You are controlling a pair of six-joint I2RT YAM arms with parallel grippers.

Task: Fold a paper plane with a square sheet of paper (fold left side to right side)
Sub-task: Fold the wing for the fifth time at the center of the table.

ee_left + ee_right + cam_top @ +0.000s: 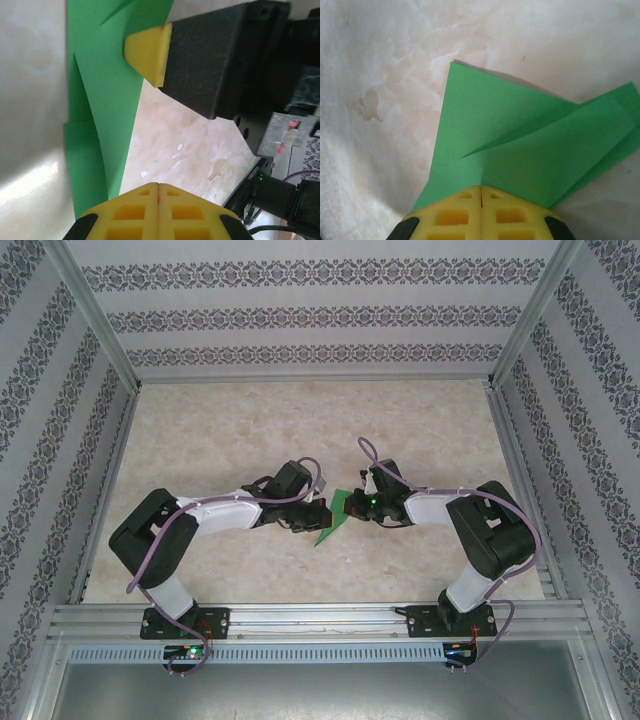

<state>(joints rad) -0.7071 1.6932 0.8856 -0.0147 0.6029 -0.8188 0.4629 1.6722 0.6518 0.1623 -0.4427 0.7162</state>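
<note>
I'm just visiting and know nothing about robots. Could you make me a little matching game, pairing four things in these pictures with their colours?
Things:
1. folded paper
2. table
3. left gripper's pads
4. arm cables

Colours:
a. yellow
b. beige, marbled
c. purple
d. bright green

Pairs: 1-d, 2-b, 3-a, 4-c

No readable text; the small sticker [288,131] seems printed, but too blurred.
</note>
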